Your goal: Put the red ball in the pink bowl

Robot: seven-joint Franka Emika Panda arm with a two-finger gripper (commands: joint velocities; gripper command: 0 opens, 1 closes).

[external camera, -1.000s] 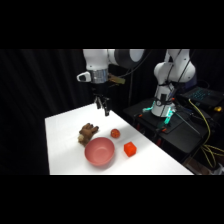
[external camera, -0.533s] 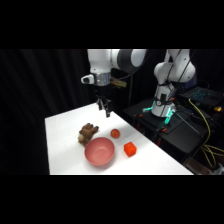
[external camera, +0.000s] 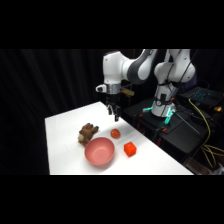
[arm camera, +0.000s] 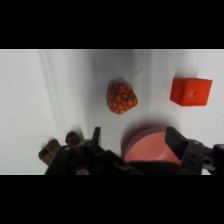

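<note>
pink comes nearest in the side view: the pink bowl (external camera: 99,152) sits low and left of centre on the white bench (external camera: 65,125), empty. just beyond it to the upper right rests the red ball (external camera: 115,133), near the bowl's rim but apart from it. a red block (external camera: 130,149) lies to the right of the bowl, and a brown plush toy (external camera: 88,133) beside its upper left edge. furthest back hangs the claw (external camera: 116,116), above the ball and a little behind it, not touching anything.

in the wrist view the claw (arm camera: 132,142) shows its two fingers (arm camera: 178,142) standing apart with nothing between them. the red ball (arm camera: 121,97) lies straight ahead of the gap, toward the upper middle of the frame, with the red block (arm camera: 191,91) off to the upper right and the pink bowl (arm camera: 148,147) partly hidden at the bottom. the ball looks slightly egg-shaped, its narrower end pointing up the frame; that probably matters little for the grip.

the coming move likely turns on this: the ball sits just forward of and below the claw, so a small advance and a descent should bring the fingers around it.

against the earlier side views, the claw has swung rightward across the frame, from over the toy's side to above the ball. ball, bowl, block and toy lie as before.
</note>
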